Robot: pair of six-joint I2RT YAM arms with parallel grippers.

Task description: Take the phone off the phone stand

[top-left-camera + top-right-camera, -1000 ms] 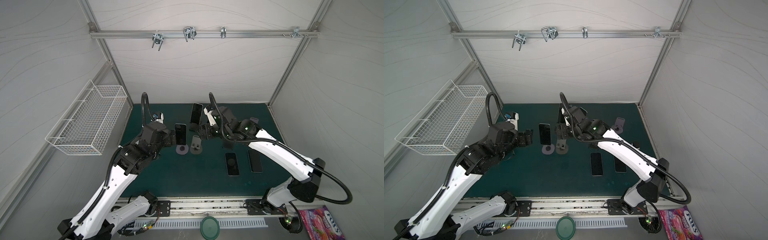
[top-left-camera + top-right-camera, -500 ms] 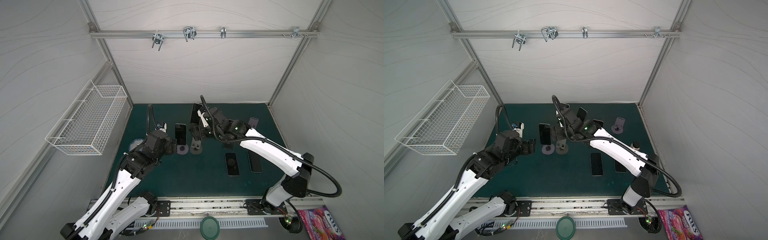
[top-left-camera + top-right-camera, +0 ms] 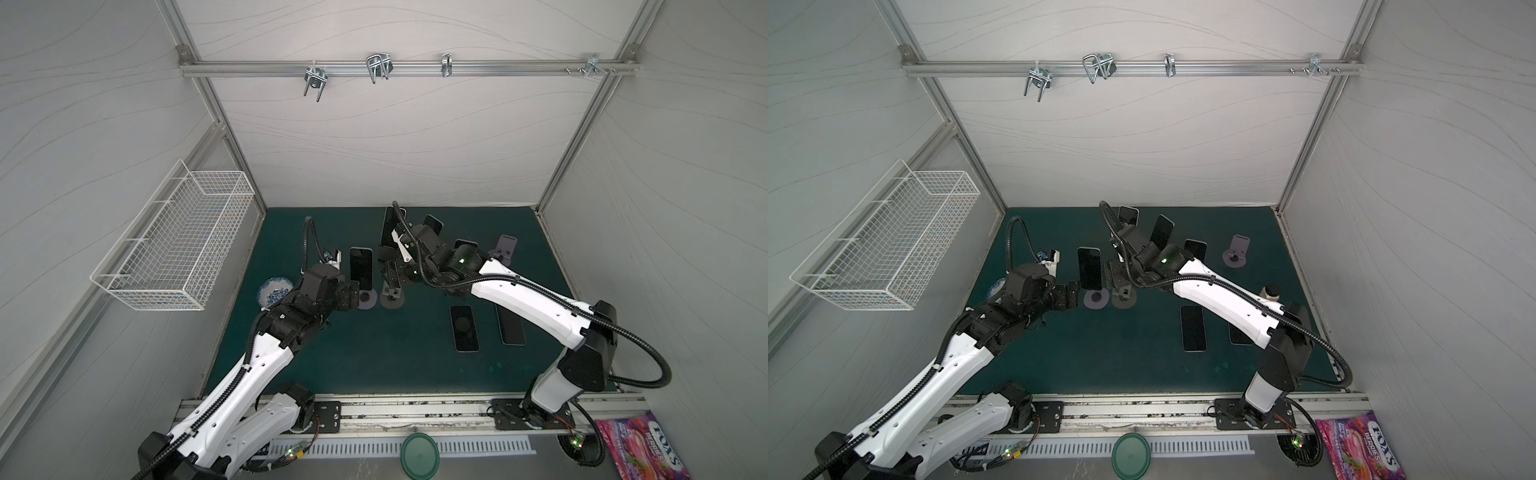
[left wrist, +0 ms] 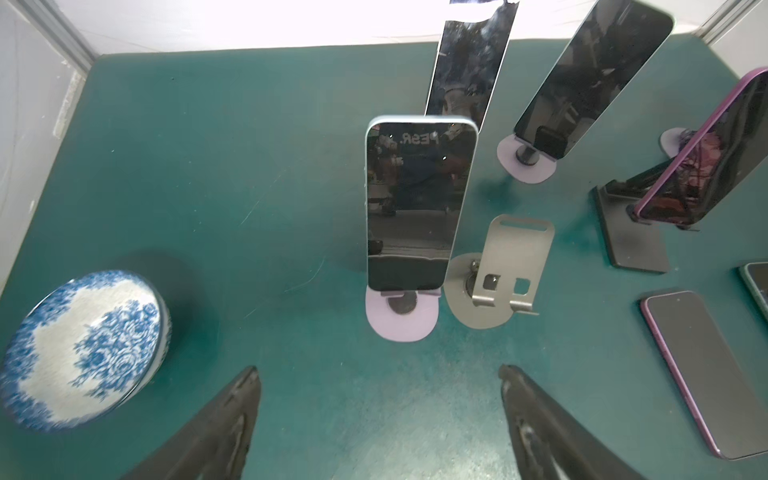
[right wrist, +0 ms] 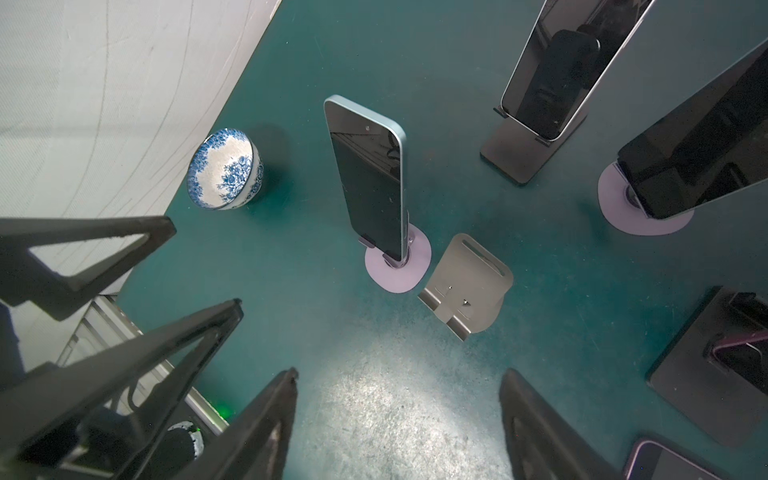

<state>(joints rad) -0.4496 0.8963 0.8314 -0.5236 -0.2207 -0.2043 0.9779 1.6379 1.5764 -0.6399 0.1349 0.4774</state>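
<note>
A light blue phone (image 3: pixel 360 270) (image 3: pixel 1089 268) stands upright on a lilac round-based phone stand (image 3: pixel 368 298) (image 4: pixel 401 324). In the left wrist view the phone (image 4: pixel 415 208) faces me with its dark screen. My left gripper (image 3: pixel 353 296) (image 4: pixel 376 370) is low over the mat just left of the stand's base, open and empty, a short way from the phone. My right gripper (image 3: pixel 391 276) (image 5: pixel 399 374) hangs open and empty over an empty grey stand (image 3: pixel 392 297) (image 5: pixel 469 282), to the right of the phone (image 5: pixel 370 178).
A blue-and-white bowl (image 3: pixel 274 289) (image 4: pixel 83 349) sits left of my left arm. Several other phones lean on stands at the back (image 4: pixel 590 79). Two phones lie flat on the green mat (image 3: pixel 464 328) (image 3: pixel 510 328). An empty lilac stand (image 3: pixel 505 249) is back right. A wire basket (image 3: pixel 178 249) hangs on the left wall.
My left gripper has dropped lower and moved in toward the lilac stand's base, its jaws spreading wider. The right gripper has shifted left and down over the grey stand, its jaws narrowing slightly.
</note>
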